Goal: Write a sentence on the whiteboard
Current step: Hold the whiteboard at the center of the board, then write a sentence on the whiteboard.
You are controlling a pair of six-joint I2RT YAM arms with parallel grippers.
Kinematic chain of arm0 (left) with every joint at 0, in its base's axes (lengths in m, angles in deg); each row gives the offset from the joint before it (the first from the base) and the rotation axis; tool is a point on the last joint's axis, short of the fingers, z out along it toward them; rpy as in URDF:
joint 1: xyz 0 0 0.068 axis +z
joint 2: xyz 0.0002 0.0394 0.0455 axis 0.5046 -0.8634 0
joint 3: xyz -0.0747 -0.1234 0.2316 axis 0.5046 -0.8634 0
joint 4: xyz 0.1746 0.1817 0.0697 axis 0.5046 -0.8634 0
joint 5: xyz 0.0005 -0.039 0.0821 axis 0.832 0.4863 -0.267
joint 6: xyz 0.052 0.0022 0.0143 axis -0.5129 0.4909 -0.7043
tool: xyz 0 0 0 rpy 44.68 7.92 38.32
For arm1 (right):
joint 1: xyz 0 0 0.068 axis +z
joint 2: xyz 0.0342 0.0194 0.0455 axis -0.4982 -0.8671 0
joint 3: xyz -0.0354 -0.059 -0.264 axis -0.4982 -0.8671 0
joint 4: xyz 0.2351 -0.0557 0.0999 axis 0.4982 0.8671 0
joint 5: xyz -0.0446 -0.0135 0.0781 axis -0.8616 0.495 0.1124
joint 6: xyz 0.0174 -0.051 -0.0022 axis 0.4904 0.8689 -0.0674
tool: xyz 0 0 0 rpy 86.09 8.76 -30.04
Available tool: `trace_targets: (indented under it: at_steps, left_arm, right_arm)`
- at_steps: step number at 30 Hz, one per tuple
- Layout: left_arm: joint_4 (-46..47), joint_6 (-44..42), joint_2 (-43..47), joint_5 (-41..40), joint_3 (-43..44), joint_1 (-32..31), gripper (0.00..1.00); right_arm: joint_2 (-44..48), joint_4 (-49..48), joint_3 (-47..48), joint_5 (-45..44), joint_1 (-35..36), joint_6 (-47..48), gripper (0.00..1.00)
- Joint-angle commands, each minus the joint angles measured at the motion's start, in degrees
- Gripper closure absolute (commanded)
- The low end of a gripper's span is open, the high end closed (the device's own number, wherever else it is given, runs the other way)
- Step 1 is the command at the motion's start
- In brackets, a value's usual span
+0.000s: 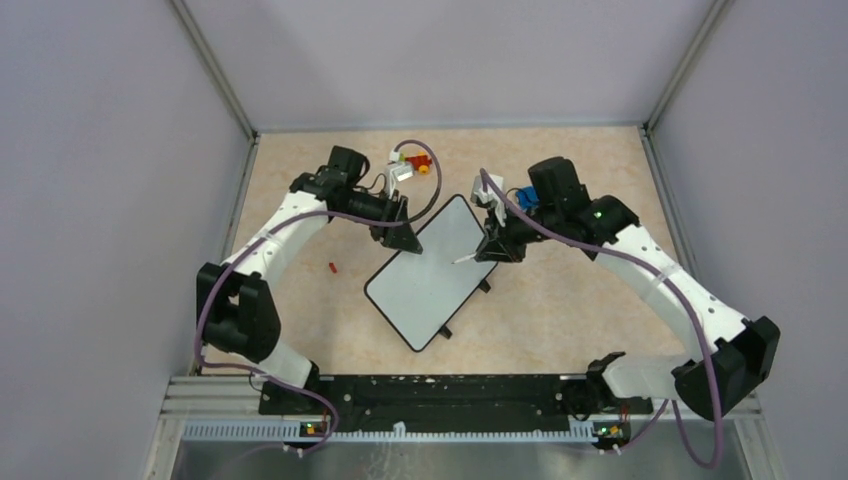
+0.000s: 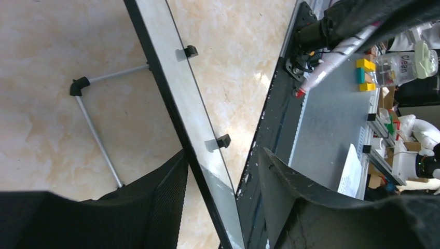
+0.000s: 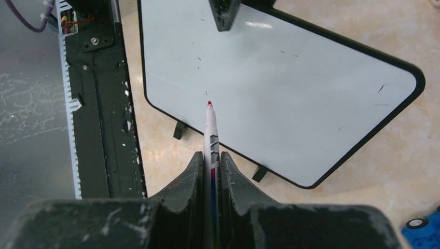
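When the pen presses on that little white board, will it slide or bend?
Likely stiff: the whiteboard looks flat inside a dark frame. It might skid, since it sits on small clip feet on a smooth table. Edge-on it looks thin, so probably light; the left fingers straddle its edge, maybe to steady it.

The whiteboard [image 3: 290,93] is glossy and smooth, the marker [image 3: 211,129] plastic, the table [image 1: 560,320] matt.

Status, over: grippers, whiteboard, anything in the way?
Right gripper shut on marker, tip over whiteboard. Left gripper astride its edge, jaws open. Nothing written yet. Nothing blocking tip.
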Motion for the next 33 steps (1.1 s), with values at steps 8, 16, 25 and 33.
trace_targets:
  at_steps: [8,16,25,33]
  left_arm:
    - [-4.26,-5.43,-6.82,-2.48,8.71,-2.31,0.7]
    - [-6.16,-9.69,-10.65,-0.19,11.72,-2.87,0.9]
    - [-5.74,-5.33,-14.26,-1.0,14.41,-3.72,0.8]
    - [-5.27,-4.47,-6.97,-4.67,10.65,-1.39,0.53]
  right_arm:
    - [-0.34,-3.83,5.0,-7.71,10.57,2.7,1.0]
    - [-3.5,-9.79,4.51,-12.15,16.27,0.49,1.0]
    - [-3.13,-14.04,1.73,-16.04,19.55,-1.61,1.0]
    - [-1.91,-20.17,-2.42,-16.01,20.69,-5.19,1.0]
